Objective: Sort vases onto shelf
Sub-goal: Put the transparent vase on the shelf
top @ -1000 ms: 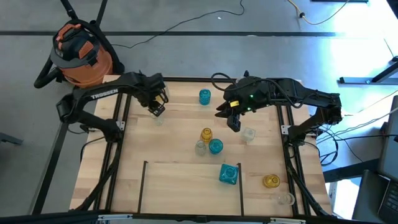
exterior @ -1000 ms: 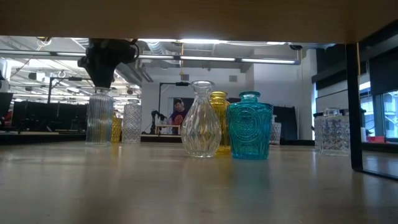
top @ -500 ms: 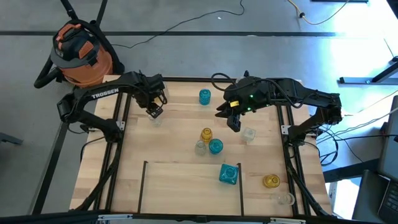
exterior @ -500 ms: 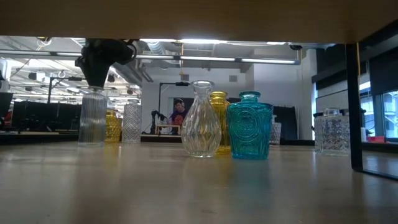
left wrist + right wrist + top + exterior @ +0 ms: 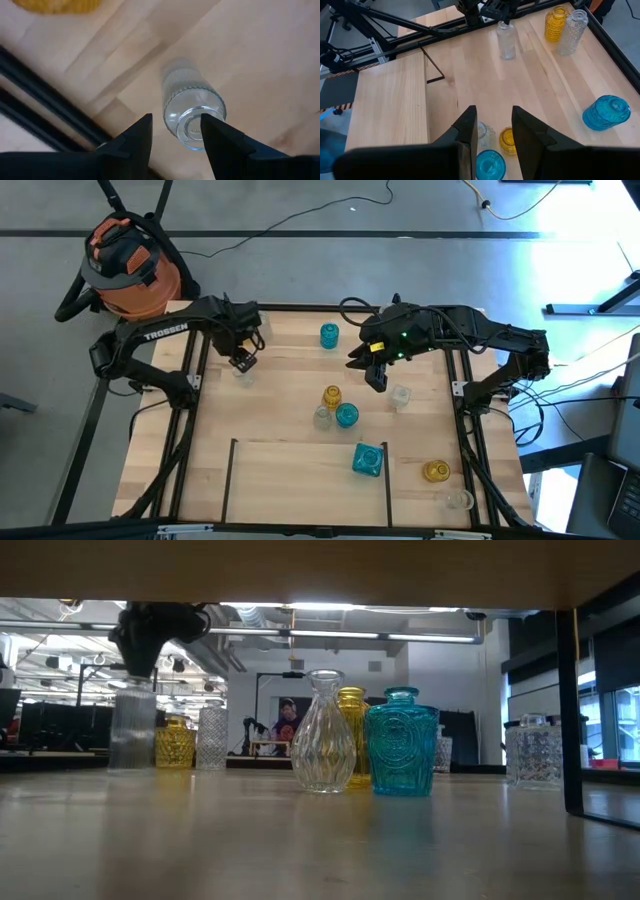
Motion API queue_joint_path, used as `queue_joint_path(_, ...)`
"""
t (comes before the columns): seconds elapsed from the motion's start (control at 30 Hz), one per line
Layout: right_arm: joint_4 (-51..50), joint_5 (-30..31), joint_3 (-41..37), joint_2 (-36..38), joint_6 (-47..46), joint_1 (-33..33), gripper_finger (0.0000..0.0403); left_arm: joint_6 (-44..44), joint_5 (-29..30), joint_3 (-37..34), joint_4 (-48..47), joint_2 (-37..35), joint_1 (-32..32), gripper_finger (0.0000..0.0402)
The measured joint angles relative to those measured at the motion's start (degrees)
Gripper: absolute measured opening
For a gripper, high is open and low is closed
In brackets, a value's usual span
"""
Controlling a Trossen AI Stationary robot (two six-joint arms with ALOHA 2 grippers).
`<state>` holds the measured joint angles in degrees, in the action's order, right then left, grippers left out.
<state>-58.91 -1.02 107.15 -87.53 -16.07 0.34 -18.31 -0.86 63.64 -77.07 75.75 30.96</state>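
My left gripper (image 5: 243, 360) is shut on a clear ribbed vase (image 5: 132, 730) at the far left of the pale wood table; the vase also shows in the left wrist view (image 5: 192, 112). An amber vase (image 5: 555, 22) and a clear vase (image 5: 572, 30) stand just beyond it. My right gripper (image 5: 375, 375) hangs open above the table's middle, with nothing between its fingers (image 5: 467, 135). Below it stand an amber vase (image 5: 331, 396), a clear vase (image 5: 322, 416) and a teal vase (image 5: 347, 415). The shelf (image 5: 300, 480) lies at the near edge. My left gripper pinches the ribbed vase's top, just below the rim (image 5: 175, 125), between its two fingers. The fingers come from above and point down. The vase stands upright below them (image 5: 506, 40); whether its base touches the table I cannot tell.
A teal vase (image 5: 329, 335) stands at the far middle and a clear one (image 5: 400, 395) right of centre. A square teal vase (image 5: 367, 459), an amber vase (image 5: 435, 471) and a clear vase (image 5: 458, 499) stand near right. Black frame rails (image 5: 190, 380) run along both sides.
My left gripper has carried the ribbed vase a short way toward the table's left edge, keeping it upright. In the low view the amber vase behind it has come into sight.
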Motion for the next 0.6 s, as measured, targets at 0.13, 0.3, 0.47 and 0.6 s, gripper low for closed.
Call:
queue_joint_path(0.13, 0.02, -0.01, 0.00, 0.01, 0.02, 0.00, 0.0085, -0.01, -0.28, 0.00, -0.25, -0.03, -0.17, 0.0160)
queue_joint_path(0.3, 0.03, 0.00, 0.00, 0.00, 0.00, 0.00, 0.0085, -0.44, -0.67, 0.00, -0.05, -0.27, -1.32, 0.0160)
queue_joint_path(0.47, 0.04, 0.00, 0.00, 0.00, -0.05, 0.00, 0.0085, -1.24, -0.76, 0.00, -0.12, -2.32, -1.36, 0.0160)
queue_joint_path(0.6, 0.04, 0.06, 0.00, 0.00, -0.07, 0.00, 0.0085, -2.13, -1.14, 0.07, -0.29, -3.98, -1.38, 0.0160)
